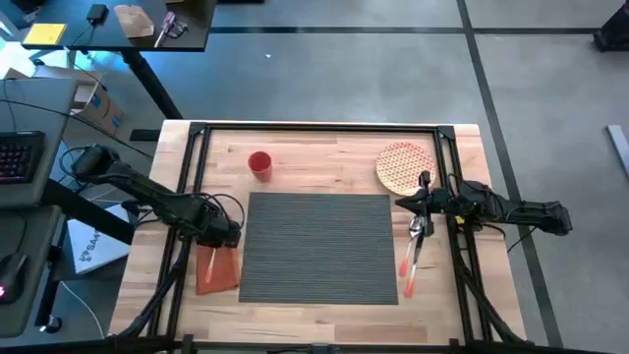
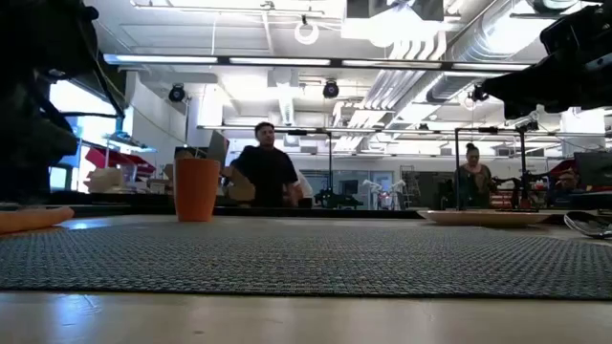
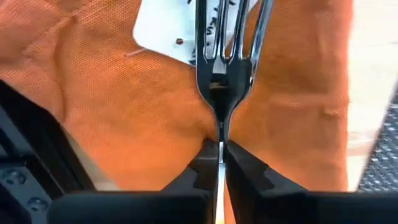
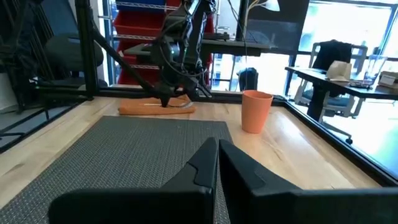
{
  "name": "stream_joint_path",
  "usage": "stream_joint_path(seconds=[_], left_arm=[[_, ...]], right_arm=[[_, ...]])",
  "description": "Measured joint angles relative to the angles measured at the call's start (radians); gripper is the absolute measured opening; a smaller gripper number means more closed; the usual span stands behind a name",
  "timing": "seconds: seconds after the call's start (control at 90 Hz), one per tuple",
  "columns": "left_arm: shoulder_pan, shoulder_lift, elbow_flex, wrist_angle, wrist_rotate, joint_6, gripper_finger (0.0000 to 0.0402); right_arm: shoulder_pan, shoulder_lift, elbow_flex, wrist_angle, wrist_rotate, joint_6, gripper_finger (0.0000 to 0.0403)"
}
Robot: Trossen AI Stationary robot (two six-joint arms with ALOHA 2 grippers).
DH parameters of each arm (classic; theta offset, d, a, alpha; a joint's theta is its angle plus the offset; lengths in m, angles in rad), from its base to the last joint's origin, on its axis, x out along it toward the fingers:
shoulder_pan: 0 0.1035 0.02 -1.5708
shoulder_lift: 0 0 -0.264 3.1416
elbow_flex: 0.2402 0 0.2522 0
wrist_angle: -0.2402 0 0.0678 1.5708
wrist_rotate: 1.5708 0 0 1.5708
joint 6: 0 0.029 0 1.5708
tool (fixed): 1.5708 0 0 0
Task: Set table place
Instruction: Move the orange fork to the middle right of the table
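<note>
Left gripper (image 3: 220, 163): jaws pressed together on the neck of a fork (image 3: 225, 74), tines pointing away from the wrist. Directly under the fork is the orange napkin (image 3: 124, 112) with its white tag.

In the high view the left gripper (image 1: 218, 234) hangs over the top end of the napkin (image 1: 218, 267), which lies just beside the left edge of the placemat (image 1: 319, 246).

Right gripper (image 4: 217, 163): fingers closed together, nothing seen between them. In the high view it (image 1: 407, 203) sits at the placemat's upper right corner, between the mat and the plate (image 1: 404, 167). Whether it touches the cutlery below it I cannot tell; arm blocks that spot.

Progress, judged:
- placemat down, centred on the table (image 1: 324, 143), flat, bare
- napkin laid left of the placemat
- fork in hand above the napkin, not yet released
- plate off the placemat, beyond its upper right corner
- cup (image 1: 259, 164) off the placemat, just past its upper left corner
- orange-handled utensils (image 1: 410, 264) lying along the placemat's right edge, roughly in place

Left to do: set fork down, move plate onto the placemat, perhaps the cup too

The placemat lies between the two grippers, each at one of its side edges
</note>
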Motion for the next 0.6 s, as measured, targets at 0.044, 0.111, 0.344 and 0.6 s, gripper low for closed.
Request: stream_joint_path(seconds=[0.044, 0.111, 0.344, 0.6], left_arm=[[0.000, 0.000, 0.027, -0.023, -0.010, 0.012, 0.0004], [0.000, 0.000, 0.077, -0.065, -0.027, 0.028, 0.0002], [0.000, 0.002, 0.282, -0.057, -0.113, 0.205, 0.0001], [0.023, 0.102, 0.447, 0.104, -0.257, 0.355, 0.0000]], right_arm=[[0.000, 0.000, 0.000, 0.000, 0.000, 0.000, 0.0000], [0.000, 0.000, 0.000, 0.000, 0.000, 0.000, 0.0000], [0.000, 0.000, 0.000, 0.000, 0.000, 0.000, 0.0000], [0.000, 0.000, 0.000, 0.000, 0.041, -0.038, 0.0000]])
